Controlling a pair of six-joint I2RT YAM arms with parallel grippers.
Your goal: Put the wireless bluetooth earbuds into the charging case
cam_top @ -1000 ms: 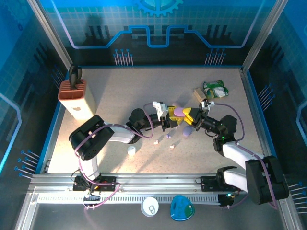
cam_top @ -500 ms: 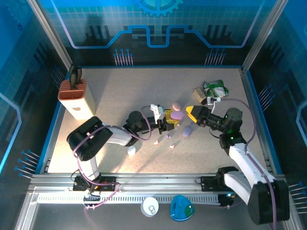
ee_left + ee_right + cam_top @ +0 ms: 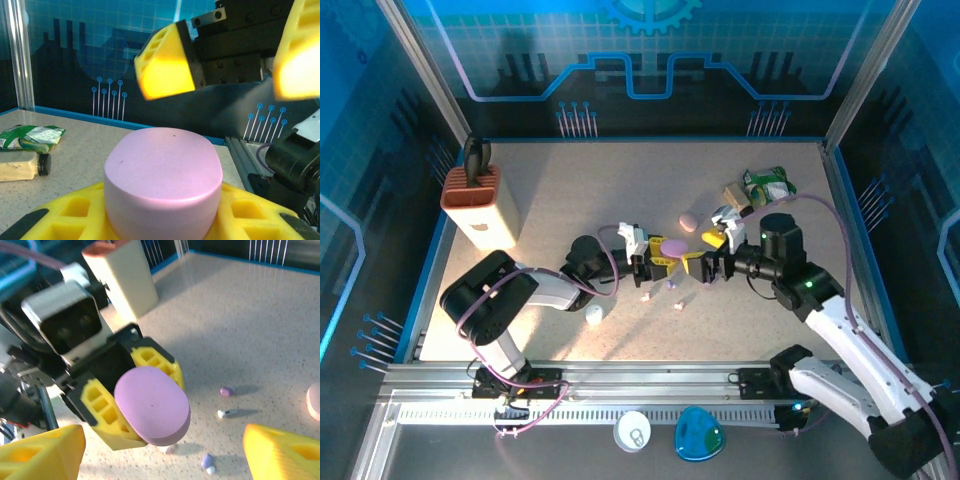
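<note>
Top external view: above the speckled table (image 3: 570,200), the left hand (image 3: 663,260) grips a lilac pebble-shaped plastic case (image 3: 152,405), the right hand (image 3: 708,254) gapes wide beside it, tiny plastic earbuds (image 3: 226,390) lie below, so lid-opening likely comes next.

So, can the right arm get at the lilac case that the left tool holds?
Probably yes: the right tool stands open, close before the lilac case in the left tool, nothing between them.

We see the left gripper (image 3: 131,390) clamping a lilac case (image 3: 152,405), our right gripper's (image 3: 162,457) fingers spread wide, and several tiny earbuds (image 3: 226,390) loose on the table (image 3: 240,315).
</note>
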